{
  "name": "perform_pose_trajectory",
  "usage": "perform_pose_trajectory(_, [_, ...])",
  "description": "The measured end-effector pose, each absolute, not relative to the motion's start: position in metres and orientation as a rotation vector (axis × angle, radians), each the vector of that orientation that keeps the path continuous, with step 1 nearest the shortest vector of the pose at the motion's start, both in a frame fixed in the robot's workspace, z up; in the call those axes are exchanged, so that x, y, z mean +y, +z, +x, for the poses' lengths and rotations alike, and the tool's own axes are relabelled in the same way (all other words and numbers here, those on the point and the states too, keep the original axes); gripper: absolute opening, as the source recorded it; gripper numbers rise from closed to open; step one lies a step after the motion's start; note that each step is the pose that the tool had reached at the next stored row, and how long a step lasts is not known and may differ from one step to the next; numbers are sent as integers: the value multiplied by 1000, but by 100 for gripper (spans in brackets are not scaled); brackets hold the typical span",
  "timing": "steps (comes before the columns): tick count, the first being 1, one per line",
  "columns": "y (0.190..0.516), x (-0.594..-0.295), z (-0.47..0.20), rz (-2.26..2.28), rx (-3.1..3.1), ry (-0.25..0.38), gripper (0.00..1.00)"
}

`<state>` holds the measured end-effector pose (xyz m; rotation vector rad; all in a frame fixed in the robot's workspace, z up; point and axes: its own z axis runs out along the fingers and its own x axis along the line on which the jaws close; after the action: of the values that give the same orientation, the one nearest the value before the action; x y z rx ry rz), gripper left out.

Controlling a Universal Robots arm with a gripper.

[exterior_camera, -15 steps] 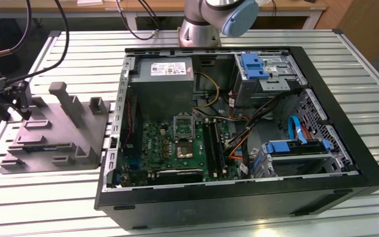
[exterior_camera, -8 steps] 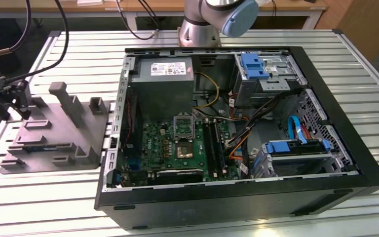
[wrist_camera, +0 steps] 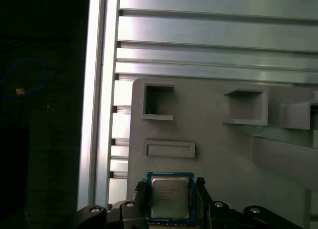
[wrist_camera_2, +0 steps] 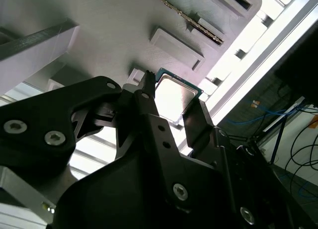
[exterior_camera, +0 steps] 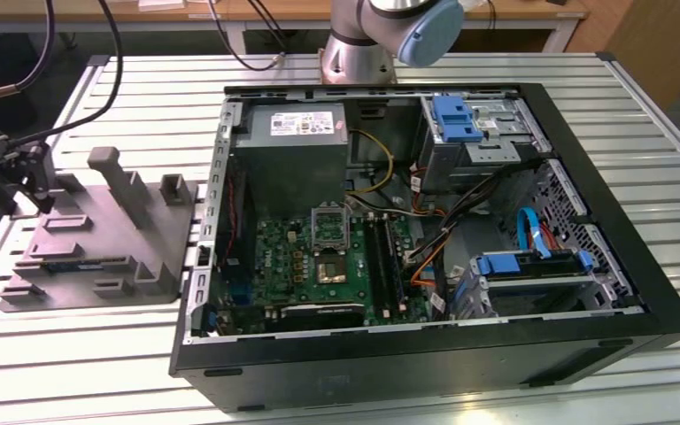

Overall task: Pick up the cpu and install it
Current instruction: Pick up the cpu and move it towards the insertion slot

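Claw pinched on the chip's opposite edges over the fixture; socket well apart, four o'clock in the exterior view.

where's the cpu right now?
In both wrist views the cpu is held between the gripper fingers, over the grey fixture, near the fixture's edge by the table slats.
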<state>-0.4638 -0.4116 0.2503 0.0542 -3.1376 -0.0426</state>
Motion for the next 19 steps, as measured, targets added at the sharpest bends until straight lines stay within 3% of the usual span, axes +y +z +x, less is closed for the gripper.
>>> perform_pose_trajectory(19, [255, -412, -464, 54, -3138, -43, 47])
